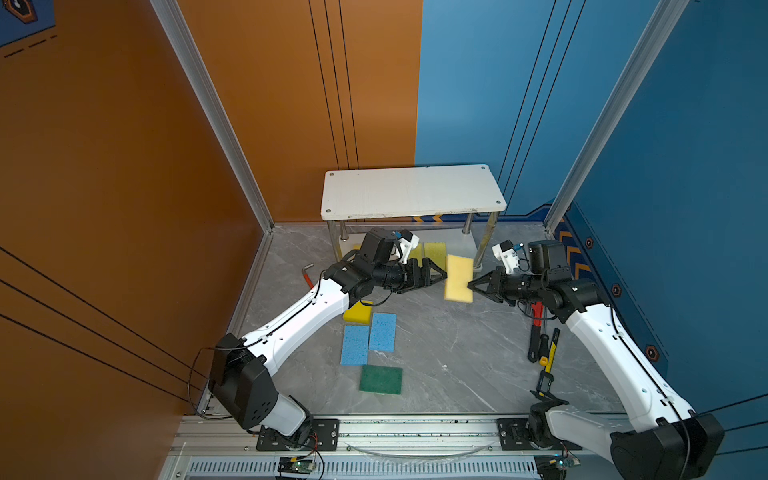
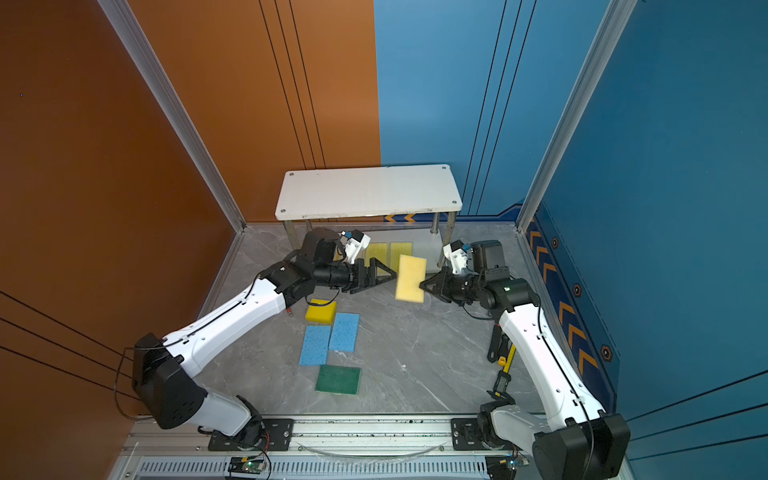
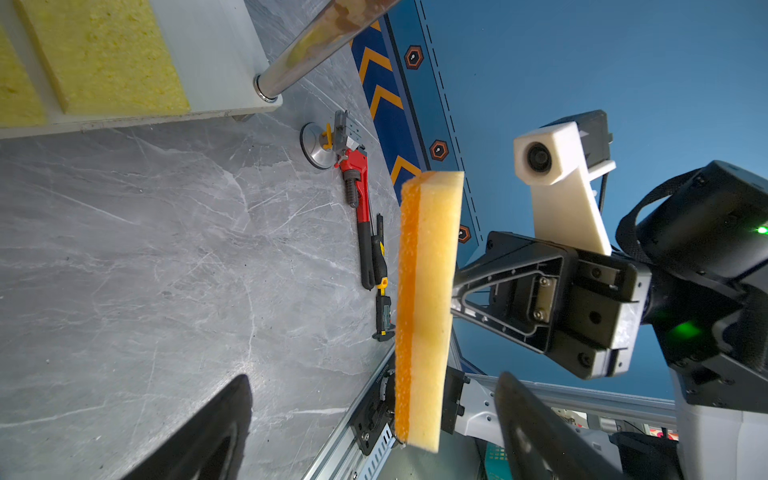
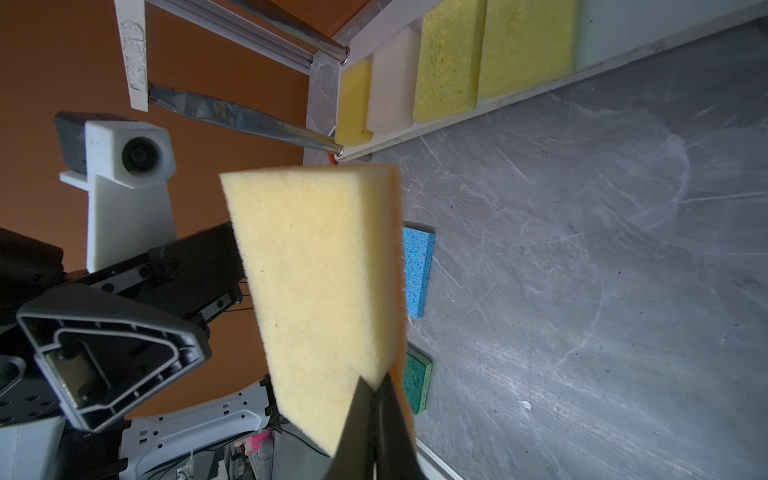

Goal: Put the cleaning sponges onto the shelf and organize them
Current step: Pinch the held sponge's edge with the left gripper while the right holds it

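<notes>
Nearest the front of the table (image 1: 457, 353), at 7 o'clock from its middle, the green sponge (image 1: 380, 379) lies flat. Just past it lie the two blue sponges (image 1: 382, 331) and a bright yellow sponge (image 1: 358, 312).

In the middle, up in the air, the right gripper (image 1: 470, 285) is pinched tight on the right edge of the tan sponge (image 1: 459, 278), wide face up. The left gripper (image 1: 439, 277) reaches in from 9 o'clock. Its fingers (image 3: 220, 432) are spread wide and hold nothing, and their tips are just beside the sponge's left edge.

This looks like a pass. To do it well, one left finger should go over the sponge and one under. They should squeeze first, and only then should the right one let go.

At 12 o'clock stands the shelf (image 1: 415, 191). Four sponges (image 4: 446, 62) sit in a row on its bottom board (image 4: 602, 37), which has a bare spot at the right end.
</notes>
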Available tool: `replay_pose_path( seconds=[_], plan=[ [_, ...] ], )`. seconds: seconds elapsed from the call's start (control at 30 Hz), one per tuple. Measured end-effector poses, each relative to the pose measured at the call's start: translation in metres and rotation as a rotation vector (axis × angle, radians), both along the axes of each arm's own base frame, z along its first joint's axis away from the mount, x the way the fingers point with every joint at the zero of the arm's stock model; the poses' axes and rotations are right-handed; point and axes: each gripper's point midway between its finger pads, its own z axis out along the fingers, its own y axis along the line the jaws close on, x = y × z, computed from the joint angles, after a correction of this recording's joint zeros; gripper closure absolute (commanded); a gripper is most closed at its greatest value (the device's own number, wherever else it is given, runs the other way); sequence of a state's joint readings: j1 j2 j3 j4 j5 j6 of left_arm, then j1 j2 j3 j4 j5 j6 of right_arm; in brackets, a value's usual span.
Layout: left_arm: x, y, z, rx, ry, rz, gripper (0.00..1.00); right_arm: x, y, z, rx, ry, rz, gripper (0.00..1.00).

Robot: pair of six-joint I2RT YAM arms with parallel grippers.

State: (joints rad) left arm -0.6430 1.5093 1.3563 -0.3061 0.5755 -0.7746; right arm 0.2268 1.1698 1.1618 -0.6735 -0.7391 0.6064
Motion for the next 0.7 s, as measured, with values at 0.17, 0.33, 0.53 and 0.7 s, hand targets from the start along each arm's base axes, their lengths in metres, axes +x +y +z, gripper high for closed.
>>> replay_pose_path(
  seconds=[0.17,0.33,0.53,0.7],
  plan=[
    [0.001,-0.001,-0.001,-0.001,0.001,-0.003,0.10,-0.007,0.017,0.001,0.003,0.003,0.059,0.99],
    [0.000,-0.001,0.000,-0.004,0.000,-0.005,0.12,-0.010,0.031,-0.003,0.000,0.022,0.107,0.99],
    [0.001,-0.002,0.001,-0.007,-0.005,-0.006,0.18,-0.014,0.045,-0.002,0.001,0.026,0.151,0.99],
    [0.001,-0.002,0.002,-0.011,-0.004,-0.004,0.22,-0.013,0.048,0.000,0.004,0.026,0.162,0.99]
  ],
)
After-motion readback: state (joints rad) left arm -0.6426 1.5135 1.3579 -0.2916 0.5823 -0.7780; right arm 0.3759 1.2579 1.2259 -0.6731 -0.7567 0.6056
